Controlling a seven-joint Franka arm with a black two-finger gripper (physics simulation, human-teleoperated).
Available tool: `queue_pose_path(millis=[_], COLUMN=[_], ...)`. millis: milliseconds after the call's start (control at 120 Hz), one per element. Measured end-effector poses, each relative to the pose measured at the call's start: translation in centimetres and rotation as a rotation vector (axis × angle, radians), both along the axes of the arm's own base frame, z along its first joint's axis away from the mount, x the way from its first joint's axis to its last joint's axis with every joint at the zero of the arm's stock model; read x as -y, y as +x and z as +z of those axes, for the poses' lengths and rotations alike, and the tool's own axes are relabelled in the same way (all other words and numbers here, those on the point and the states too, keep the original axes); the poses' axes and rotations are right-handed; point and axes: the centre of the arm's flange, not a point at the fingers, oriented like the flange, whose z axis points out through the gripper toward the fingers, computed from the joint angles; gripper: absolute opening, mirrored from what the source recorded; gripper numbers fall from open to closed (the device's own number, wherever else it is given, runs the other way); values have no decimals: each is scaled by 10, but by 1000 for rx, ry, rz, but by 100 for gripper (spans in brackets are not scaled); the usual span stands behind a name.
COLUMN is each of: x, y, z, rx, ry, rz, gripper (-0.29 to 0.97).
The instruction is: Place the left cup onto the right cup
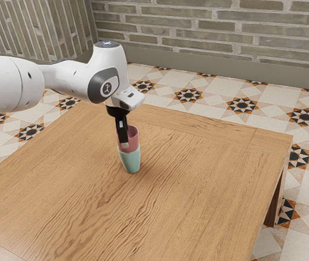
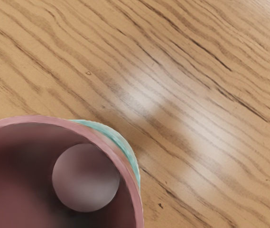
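From the side, the white arm [image 1: 62, 76] reaches in over the wooden table [image 1: 208, 185]. Its black gripper [image 1: 123, 136] hangs right at the rim of the pink cup [image 1: 133, 137]. The pink cup sits inside the green cup [image 1: 130, 161], and the green cup stands straight up on the table. So the two cups make one little tower near the middle of the table. The pink one sticks up out of the green one, because its bottom goes down inside. I cannot tell if the hand is pinching the pink cup or has let it go. It is so close to the rim that both could be true.

From the hand's own camera, I look straight down into the pink cup [image 2: 21, 156]. I see its round bottom deep inside. A thin strip of the green cup [image 2: 127, 153] peeks out around the pink rim. That tells me the pink cup is tucked in the green one and sits even, not tipped. The table [image 2: 187, 71] shines beside them.

I think the stacking is nearly done.
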Motion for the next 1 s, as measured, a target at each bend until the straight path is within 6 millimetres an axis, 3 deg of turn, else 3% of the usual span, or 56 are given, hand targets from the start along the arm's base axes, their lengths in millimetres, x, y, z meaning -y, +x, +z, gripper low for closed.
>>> queue_pose_path(millis=[675, 1000], x=[-1, -2], y=[-1, -9], z=[13, 31], rx=[9, -14], ry=[7, -4], rz=[-20, -17], gripper=[68, 68])
